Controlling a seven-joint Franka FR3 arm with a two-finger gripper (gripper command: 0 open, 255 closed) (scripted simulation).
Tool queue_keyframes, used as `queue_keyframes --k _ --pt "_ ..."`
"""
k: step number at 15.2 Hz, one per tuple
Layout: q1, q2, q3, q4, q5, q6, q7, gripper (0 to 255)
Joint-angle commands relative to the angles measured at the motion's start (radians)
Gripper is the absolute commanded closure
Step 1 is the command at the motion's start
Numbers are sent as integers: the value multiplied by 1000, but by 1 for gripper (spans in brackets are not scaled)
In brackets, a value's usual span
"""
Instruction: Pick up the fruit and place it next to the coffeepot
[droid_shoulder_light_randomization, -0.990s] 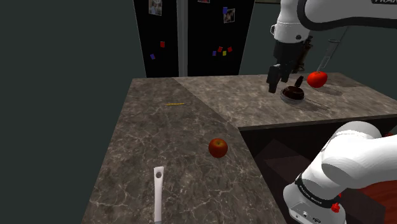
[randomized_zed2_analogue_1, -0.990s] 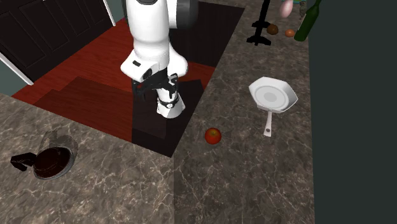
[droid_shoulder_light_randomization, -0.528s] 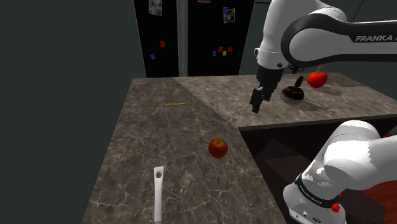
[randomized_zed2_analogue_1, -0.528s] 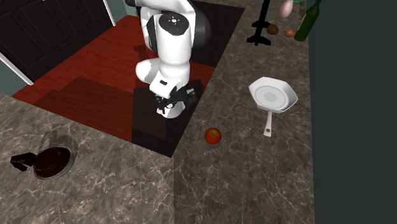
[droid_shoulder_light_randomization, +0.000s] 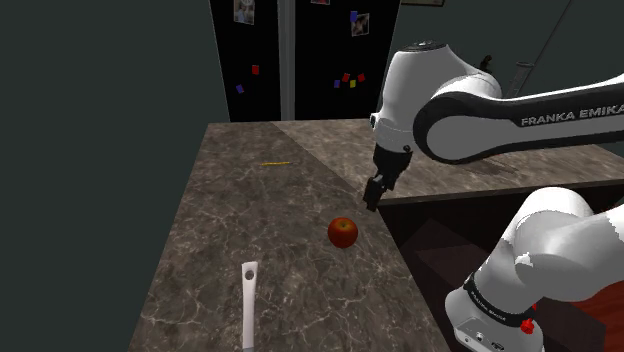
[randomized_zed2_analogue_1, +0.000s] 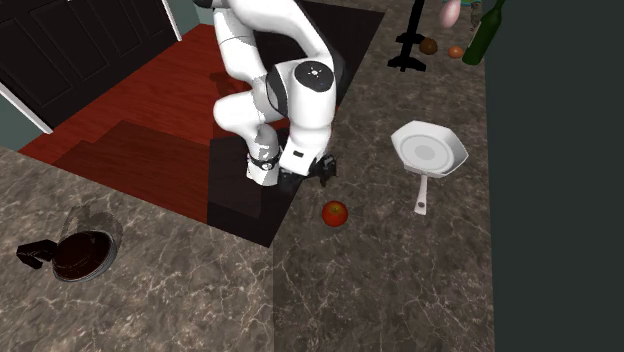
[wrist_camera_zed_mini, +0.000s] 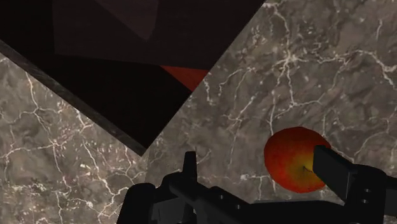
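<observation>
Red fruit (droid_shoulder_light_randomization: 343, 232) lies on the brown marbled L-shaped countertop (droid_shoulder_light_randomization: 250, 200) near its inner corner, with a red floor (randomized_zed2_analogue_1: 130, 110) below and a black, magnet-dotted fridge (droid_shoulder_light_randomization: 300, 60) behind. The gripper (droid_shoulder_light_randomization: 372, 195) hangs close beside it, fingers apart and clasping nothing. In the wrist view one finger (wrist_camera_zed_mini: 347, 178) covers the fruit's edge, and the coffeepot (randomized_zed2_analogue_1: 75, 255) sits well apart on the counter's other leg.
</observation>
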Motion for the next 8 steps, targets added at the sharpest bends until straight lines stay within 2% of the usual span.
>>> queue_keyframes --k 1,6,8 --pt "24 40 32 -25 26 82 19 0" --pt "71 179 115 -55 75 289 67 0" --pt "74 206 126 -62 78 327 72 0"
